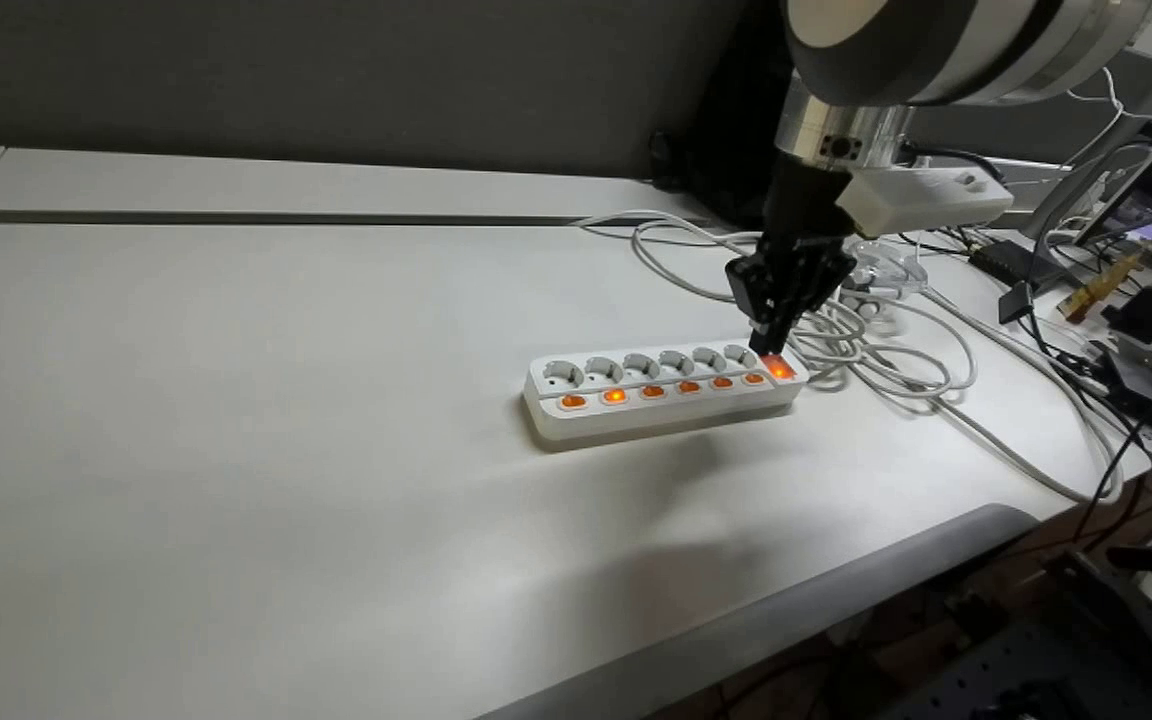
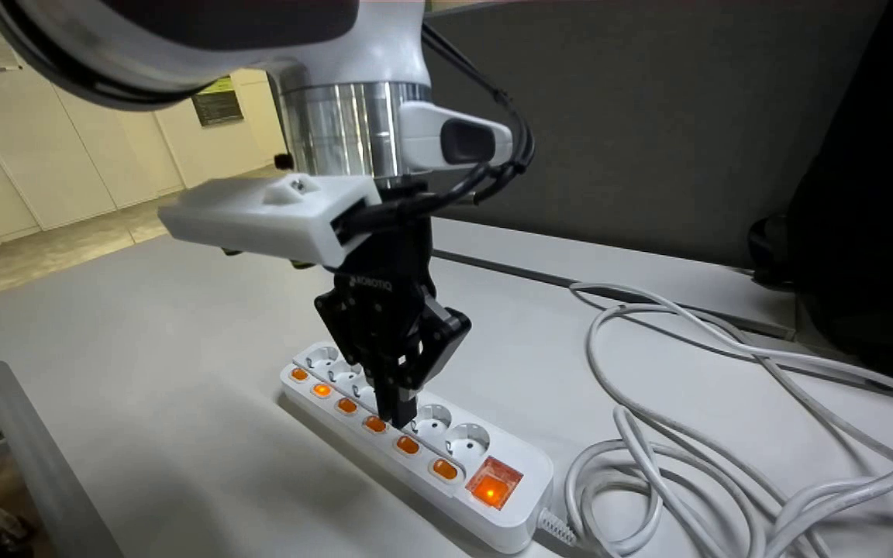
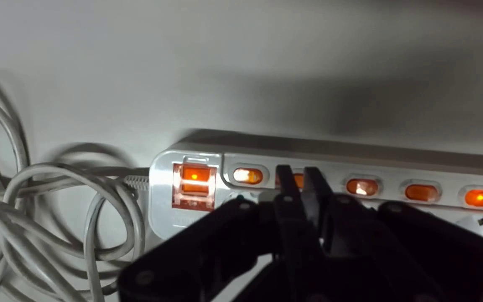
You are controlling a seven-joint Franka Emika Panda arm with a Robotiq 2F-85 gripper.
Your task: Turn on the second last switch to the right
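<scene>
The white power strip (image 1: 676, 408) lies flat on the table; it also shows in an exterior view (image 2: 384, 457). Its row has several orange switches. The second last switch (image 1: 723, 382), counted towards the large red main switch, looks unlit; it also shows in an exterior view (image 2: 408, 445). In the wrist view this switch (image 3: 298, 180) is partly hidden behind my fingers. My gripper (image 3: 297, 169) points down over the strip, its fingertips slightly apart with nothing between them. It also shows in both exterior views (image 1: 763, 346) (image 2: 397, 418). I cannot tell whether it touches the strip.
The main switch (image 2: 494, 482) glows. One row switch (image 1: 615, 396), second from the far end from it, also glows. White sockets (image 1: 641, 365) run beside the switches. A coiled white cable (image 2: 648, 465) lies off the main-switch end. The table's front edge (image 1: 786, 610) is grey.
</scene>
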